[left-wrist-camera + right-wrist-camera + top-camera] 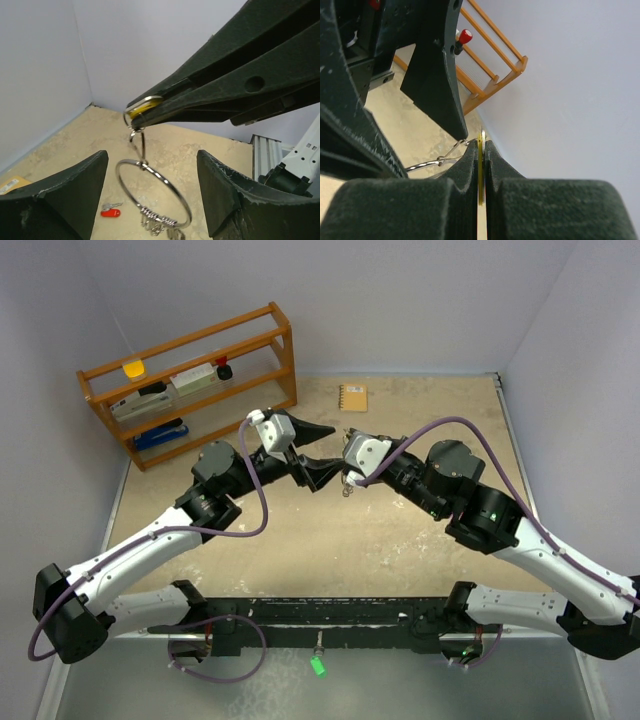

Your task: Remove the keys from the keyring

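The right claw [133, 111] is clamped flat on the yellow tag [145, 105], which shows as a thin yellow edge between its closed fingers [465, 170]. A small ring [138, 142] hangs straight down from that tip, and under it hangs the keyring [176, 194], tilted and clear of the bench [75, 145]. A bunch of silver keys [159, 224] sits at the keyring's lowest part.

The left claw [150, 155] stands apart, one finger on each side of the keyring and neither touching it. Its tip is just beside the right claw's tip. The red key [110, 213] lies on the bench below the left claw, off the keyring, with a small silver piece touching it. Beyond both claws are a wooden rack [190, 380] and a notebook [353, 397].
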You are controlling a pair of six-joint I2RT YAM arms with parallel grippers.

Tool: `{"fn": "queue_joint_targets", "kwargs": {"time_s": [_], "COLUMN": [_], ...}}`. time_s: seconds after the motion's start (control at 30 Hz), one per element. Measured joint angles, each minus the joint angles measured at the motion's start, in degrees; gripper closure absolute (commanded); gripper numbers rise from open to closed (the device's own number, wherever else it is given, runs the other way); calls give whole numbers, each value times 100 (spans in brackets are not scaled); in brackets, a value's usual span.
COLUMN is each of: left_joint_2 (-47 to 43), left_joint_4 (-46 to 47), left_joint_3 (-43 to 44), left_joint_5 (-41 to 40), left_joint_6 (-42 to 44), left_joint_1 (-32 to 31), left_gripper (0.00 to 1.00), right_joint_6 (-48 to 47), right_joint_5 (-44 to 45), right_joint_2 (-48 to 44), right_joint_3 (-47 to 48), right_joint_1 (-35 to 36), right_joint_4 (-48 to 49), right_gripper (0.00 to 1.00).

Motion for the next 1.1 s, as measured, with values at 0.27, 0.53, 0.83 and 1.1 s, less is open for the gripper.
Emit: {"fn": "queue_joint_targets", "kwargs": {"time_s": [0.27,0.53,0.83,1.1], "left_joint_2": [140,365,468,472], "left_joint_4": [72,551,1261,1652], "left_joint_3": [-2,-304,-514,-614], "left_joint_5": [-354,-1032,-1460,-1532], "left_joint_6": [11,35,116,116], "left_joint_1": [-197,-271,-271,-282], "left_gripper": [28,33,46,58], "right_joint_6": [0,0,0,0], "right_joint_5": [7,7,7,7], "right_joint_2": [79,79,79,76], "right_joint_3": [0,0,0,0], "right_joint_1": [0,0,0,0], "right_joint_4": [39,44,116,136], "right_gripper": [100,100,100,100]}}
